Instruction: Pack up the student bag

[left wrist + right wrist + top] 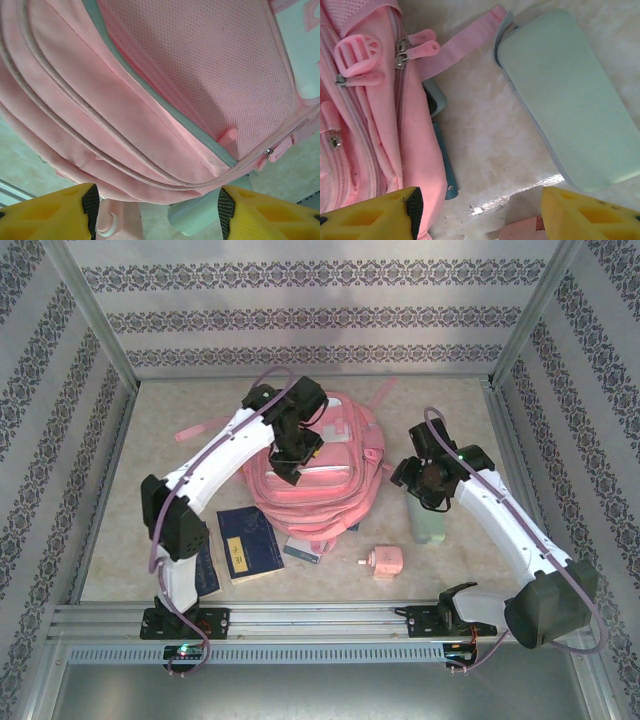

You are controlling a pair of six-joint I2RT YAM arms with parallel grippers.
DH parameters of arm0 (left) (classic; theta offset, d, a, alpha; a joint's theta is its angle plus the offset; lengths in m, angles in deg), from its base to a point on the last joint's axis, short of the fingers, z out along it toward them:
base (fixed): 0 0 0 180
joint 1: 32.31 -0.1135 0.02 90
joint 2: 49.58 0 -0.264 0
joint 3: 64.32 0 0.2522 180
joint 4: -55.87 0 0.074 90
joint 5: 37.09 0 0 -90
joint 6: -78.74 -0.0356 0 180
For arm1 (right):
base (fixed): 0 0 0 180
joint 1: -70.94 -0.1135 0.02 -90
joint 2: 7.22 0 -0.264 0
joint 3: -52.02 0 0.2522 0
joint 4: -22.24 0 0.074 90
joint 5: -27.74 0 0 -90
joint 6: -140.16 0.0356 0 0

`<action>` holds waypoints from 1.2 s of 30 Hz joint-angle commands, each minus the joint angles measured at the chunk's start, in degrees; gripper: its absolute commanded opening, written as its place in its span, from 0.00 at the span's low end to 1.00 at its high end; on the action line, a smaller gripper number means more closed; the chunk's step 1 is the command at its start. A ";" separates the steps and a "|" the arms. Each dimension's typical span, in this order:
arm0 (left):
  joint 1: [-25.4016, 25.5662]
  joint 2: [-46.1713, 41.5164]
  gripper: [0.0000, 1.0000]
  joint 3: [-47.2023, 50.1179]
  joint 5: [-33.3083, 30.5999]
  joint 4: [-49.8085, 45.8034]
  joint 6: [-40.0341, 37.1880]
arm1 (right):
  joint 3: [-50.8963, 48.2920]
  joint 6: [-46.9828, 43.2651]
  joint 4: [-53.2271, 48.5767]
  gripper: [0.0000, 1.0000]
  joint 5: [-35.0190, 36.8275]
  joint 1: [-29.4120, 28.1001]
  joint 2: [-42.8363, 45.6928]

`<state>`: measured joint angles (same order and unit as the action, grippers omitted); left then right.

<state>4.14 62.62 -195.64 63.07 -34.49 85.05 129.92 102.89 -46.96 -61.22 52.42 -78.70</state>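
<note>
1. Nearest were the yellow fingertips (pixel 50 215) of the left gripper (pixel 155 210), at the bottom corners of its wrist view. They were spread wide with nothing between them.
2. Just beyond them lay the student bag (pixel 150 100), showing pink fabric, a curving zip line, grey-green trim and a mesh panel toward the upper right.
3. Seen from above, the left gripper (pixel 295 465) hung over the bag's upper middle. I could not tell whether it touched the fabric.
4. The student bag (pixel 330 495) lay flat at the centre of the marbled table (pixel 130 490), with pink straps (pixel 200 430) trailing toward the upper left and upper right.
5. The right gripper (pixel 477 215) had its fingers parted as well, holding nothing, over bare table.
6. In that wrist view the bag (pixel 370 125) was at the left, with zip pulls (pixel 420 42) near the top. A mint-green case (pixel 570 100) lay at the right, apart from the bag.
7. From above, the right gripper (pixel 425 490) was right of the bag, over the top end of the mint-green case (pixel 427 525).
8. A teal-edged book (pixel 303 550) poked out from under the bag's lower edge.
9. A dark blue booklet (pixel 248 543) lay at the lower left, just beside the bag.
10. A small pink object (pixel 383 561) sat at the lower centre, near the case.
</note>
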 commanded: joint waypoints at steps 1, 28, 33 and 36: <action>0.83 4.59 0.68 -4.92 1.88 -7.78 5.16 | -1.60 -0.35 -0.69 0.65 2.41 0.52 0.88; -4.42 13.43 0.00 -2.94 1.34 -5.02 0.95 | -1.16 -6.59 0.64 0.58 4.16 -0.11 2.97; -5.53 10.99 0.00 -2.93 -0.09 -7.27 -3.19 | -1.21 -9.98 1.83 0.58 2.28 -0.57 4.22; -7.30 10.59 0.00 -4.35 1.77 -8.99 -8.12 | -1.21 -13.50 3.42 0.60 -0.65 -1.11 4.67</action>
<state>-0.34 76.02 -199.16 66.28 -37.44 83.15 128.23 93.99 -45.17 -59.15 52.22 -75.14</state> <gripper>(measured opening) 0.050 0.597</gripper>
